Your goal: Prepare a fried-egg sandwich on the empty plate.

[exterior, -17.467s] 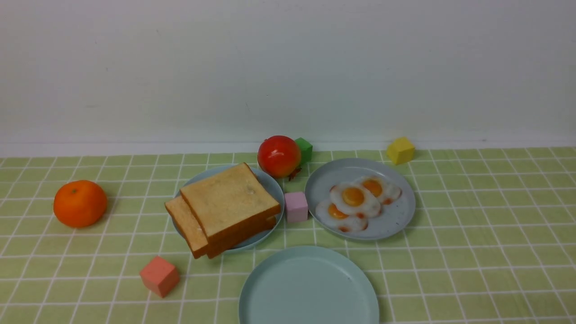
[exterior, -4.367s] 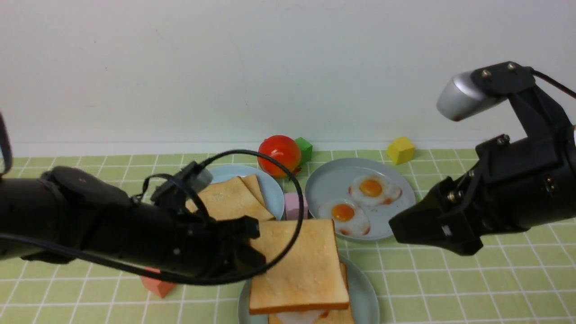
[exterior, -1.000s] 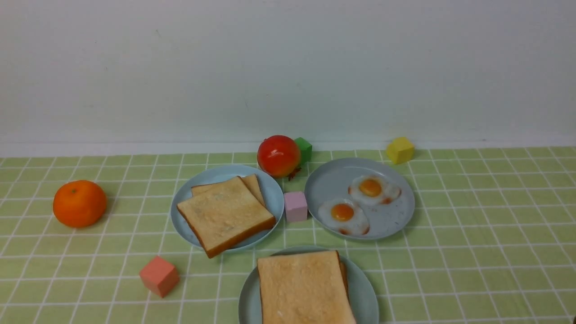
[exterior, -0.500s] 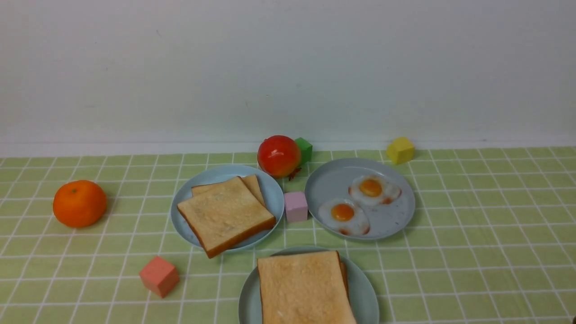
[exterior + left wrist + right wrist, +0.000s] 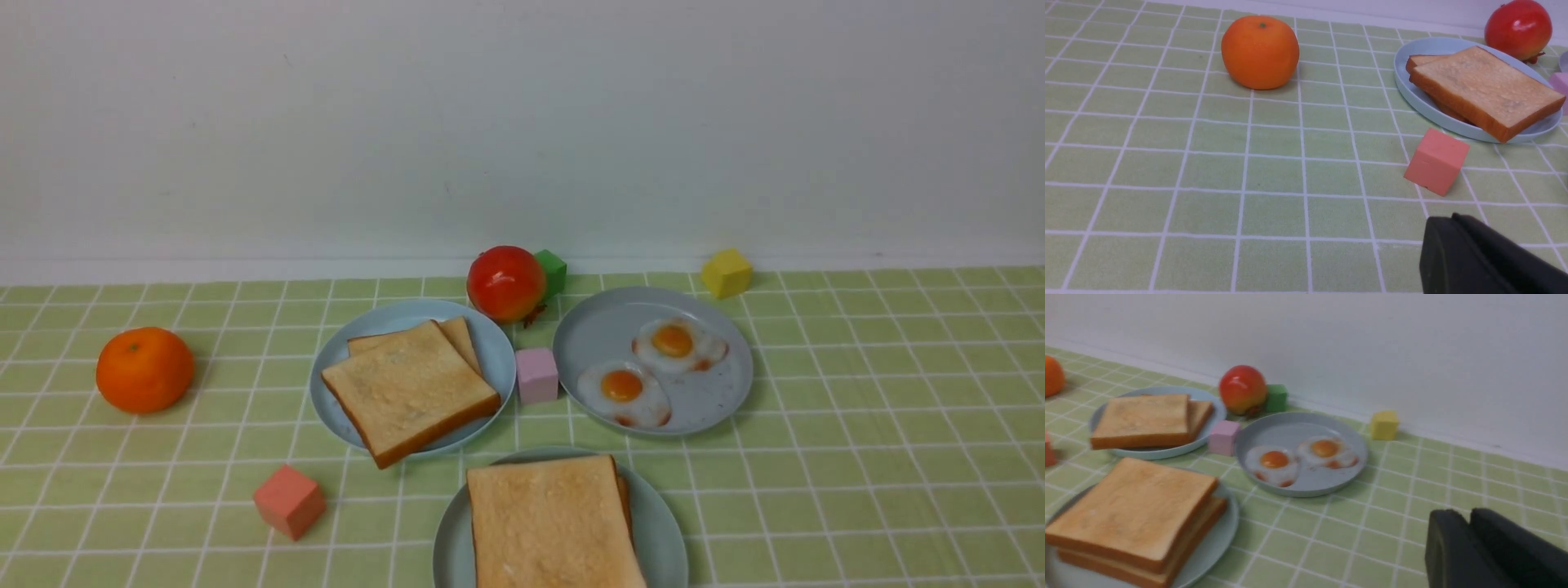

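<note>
The fried-egg sandwich lies on the pale aqua plate at the near centre of the table. Its two toast slices are stacked, and the egg between them is hidden. The right wrist view shows the sandwich from the side on that plate. My left gripper hangs shut and holding nothing over the cloth, near the salmon cube. Over bare cloth to the right of the plates, my right gripper is partly open with nothing in it. Neither gripper shows in the front view.
Behind the sandwich, a blue plate holds two toast slices and a grey plate holds two fried eggs. Around them are a pink cube, a red fruit, a green cube, a yellow cube and an orange.
Nothing on the table has moved in the last second. A few seconds ago both arms reached over the table and the left one held the top toast above the plate; now both have withdrawn.
</note>
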